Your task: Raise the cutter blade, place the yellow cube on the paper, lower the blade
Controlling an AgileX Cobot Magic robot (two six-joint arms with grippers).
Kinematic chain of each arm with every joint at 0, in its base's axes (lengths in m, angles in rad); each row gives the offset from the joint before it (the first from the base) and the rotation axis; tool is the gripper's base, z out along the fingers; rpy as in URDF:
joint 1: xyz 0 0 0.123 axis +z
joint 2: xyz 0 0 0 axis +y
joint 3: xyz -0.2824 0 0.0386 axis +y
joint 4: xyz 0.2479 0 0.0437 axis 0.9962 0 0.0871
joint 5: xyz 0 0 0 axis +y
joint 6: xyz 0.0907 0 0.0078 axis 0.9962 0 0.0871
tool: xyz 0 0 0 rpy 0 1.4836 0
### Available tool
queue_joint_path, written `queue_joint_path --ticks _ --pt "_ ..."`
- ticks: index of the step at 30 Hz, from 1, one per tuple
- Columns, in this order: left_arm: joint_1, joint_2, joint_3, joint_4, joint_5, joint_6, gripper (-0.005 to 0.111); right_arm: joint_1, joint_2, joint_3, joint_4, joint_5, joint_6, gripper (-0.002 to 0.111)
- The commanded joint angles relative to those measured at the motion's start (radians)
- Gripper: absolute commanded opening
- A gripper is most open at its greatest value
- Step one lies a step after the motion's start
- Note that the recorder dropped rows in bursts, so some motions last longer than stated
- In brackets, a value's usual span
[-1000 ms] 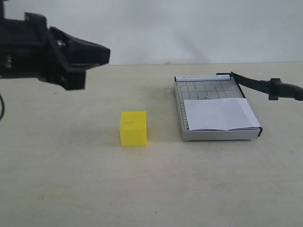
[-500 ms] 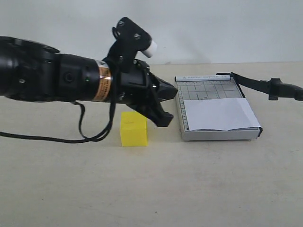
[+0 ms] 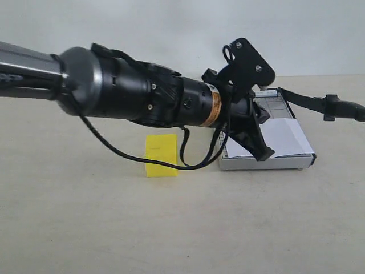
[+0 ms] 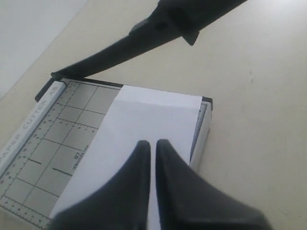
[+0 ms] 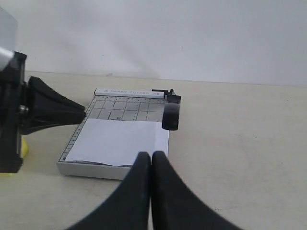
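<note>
- Now you are hovering your left tool (image 4: 152, 144), tips together, over the paper (image 4: 148, 117).
- Your right tool (image 5: 151, 157) is idling, likewise together.
- The cutter blade (image 3: 308, 101) is apparently standing raised; the yellow cube (image 3: 161, 149), sitting on the table (image 3: 85, 228) nearby, is likely needing parted tips next.

The thick black left arm (image 3: 142, 100) stretches across the middle of the frame. Its closed left gripper (image 3: 266, 153) hangs over the white paper sheet (image 3: 291, 134) and blocks the approach from the left. Its black cable (image 3: 171, 168) loops before the bright-yellow cube (image 3: 159, 147). The raised thin black blade lever (image 3: 311, 103) bars the upper right. The beige table (image 3: 182, 228) in the lower frame lies free.
</note>
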State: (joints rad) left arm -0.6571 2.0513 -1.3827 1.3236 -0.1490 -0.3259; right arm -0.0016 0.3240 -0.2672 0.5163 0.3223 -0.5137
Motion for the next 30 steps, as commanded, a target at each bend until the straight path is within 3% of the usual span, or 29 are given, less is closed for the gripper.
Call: queue_joint_path --ticks 1,21,30 --pt "-0.007 0.085 -0.068 -0.008 0.039 0.005 0.004 -0.004 -0.004 0.004 0.002 -0.011 -0.001 0.0" --pt "-0.005 0.241 -0.206 0.003 0.205 0.005 0.004 -0.004 -0.004 0.004 0.002 -0.011 -0.001 0.0" --pt "-0.003 0.263 -0.208 0.03 0.202 0.005 0.004 -0.004 -0.004 0.004 0.002 -0.011 -0.001 0.0"
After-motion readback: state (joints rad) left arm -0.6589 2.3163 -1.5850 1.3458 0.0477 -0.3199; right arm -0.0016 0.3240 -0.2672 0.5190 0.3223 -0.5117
